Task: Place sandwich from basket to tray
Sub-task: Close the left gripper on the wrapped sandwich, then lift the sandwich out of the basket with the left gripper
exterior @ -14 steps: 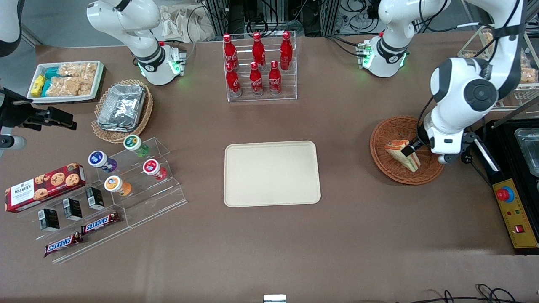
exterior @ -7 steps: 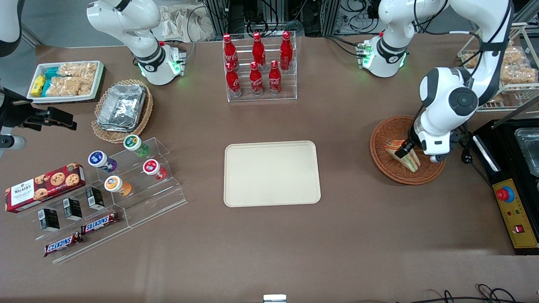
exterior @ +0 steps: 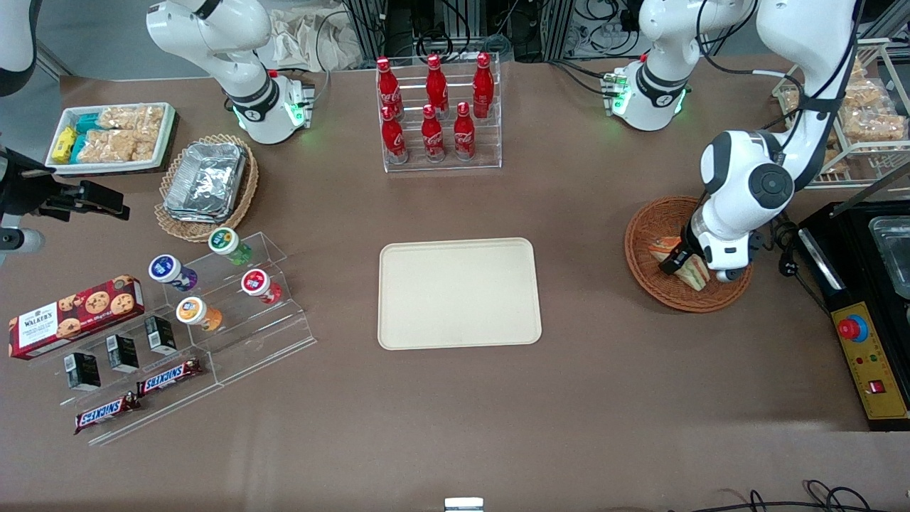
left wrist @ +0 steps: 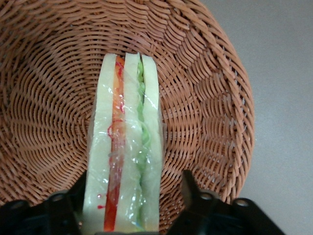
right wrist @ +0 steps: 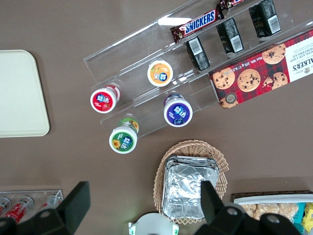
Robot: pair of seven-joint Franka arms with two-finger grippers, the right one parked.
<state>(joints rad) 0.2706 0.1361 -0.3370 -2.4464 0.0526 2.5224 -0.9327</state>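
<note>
The sandwich (exterior: 694, 273) stands on edge in the reddish-brown wicker basket (exterior: 648, 222) toward the working arm's end of the table. In the left wrist view the sandwich (left wrist: 124, 147) shows white bread with orange, red and green layers under clear wrap, resting on the basket (left wrist: 210, 98) floor. My gripper (exterior: 681, 266) is down in the basket, open, its jaws straddling the sandwich. One finger sits close against the bread and the other finger (left wrist: 188, 188) stands a little apart from it. The gripper (left wrist: 134, 191) covers part of the wedge. The cream-beige tray (exterior: 458, 293) lies bare at mid-table.
A black control box with a red stop button (exterior: 852, 328) sits beside the basket at the working arm's end. A clear rack of red bottles (exterior: 435, 114) stands farther from the camera than the tray. Acrylic shelves of snacks (exterior: 213, 306) occupy the parked arm's end.
The working arm's wrist has swung over the basket toward the tray's side. The gripper has come lower, so its fingers now straddle the sandwich. The sandwich has stayed in place.
</note>
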